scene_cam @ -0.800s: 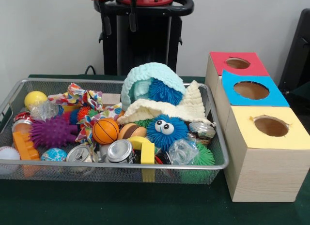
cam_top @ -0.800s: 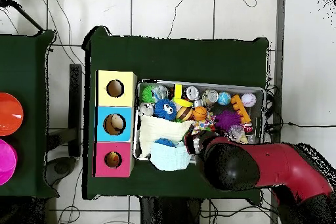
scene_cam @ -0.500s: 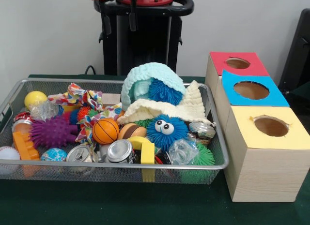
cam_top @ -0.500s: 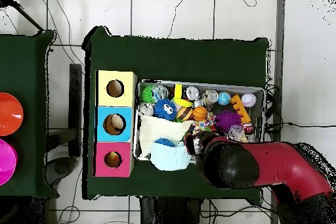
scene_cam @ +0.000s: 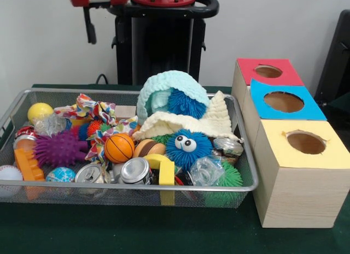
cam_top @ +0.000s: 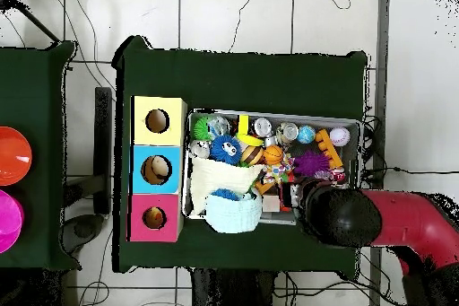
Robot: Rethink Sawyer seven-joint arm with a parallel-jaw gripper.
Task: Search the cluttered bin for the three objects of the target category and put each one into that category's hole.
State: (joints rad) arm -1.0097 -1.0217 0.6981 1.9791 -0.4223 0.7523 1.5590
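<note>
- While the gripper (scene_cam: 90, 33) hangs high above the far end of the bin (scene_cam: 131, 185), it touches nothing in it. The jaws are wide open, and you see nothing held in them.
- As the task sentence does not name the target category, you cannot single out the three objects. The candidates all lie in the bin: an orange basketball (scene_cam: 118, 148), a purple spiky ball (scene_cam: 57, 149), a blue furry toy with eyes (scene_cam: 188, 150), a yellow ball (scene_cam: 40, 111) and two cans (scene_cam: 135, 170) along the near rim.
- A mint knitted cloth (scene_cam: 169, 84) and a cream cloth (scene_cam: 213, 120) are heaped at the back and cover a second blue spiky ball in part. More may be hidden under them.
- The red box (scene_cam: 284, 74), blue box (scene_cam: 311, 109) and yellow box (scene_cam: 333, 153) stand in a row on the counter (scene_cam: 109, 232) just beside the bin. Each has an open hole on top, and you cannot see what lies inside.
- Judging from the crowded bin, you should count the searching, all three picks and all three drops as left to do, unless something already lies unseen in a box.
</note>
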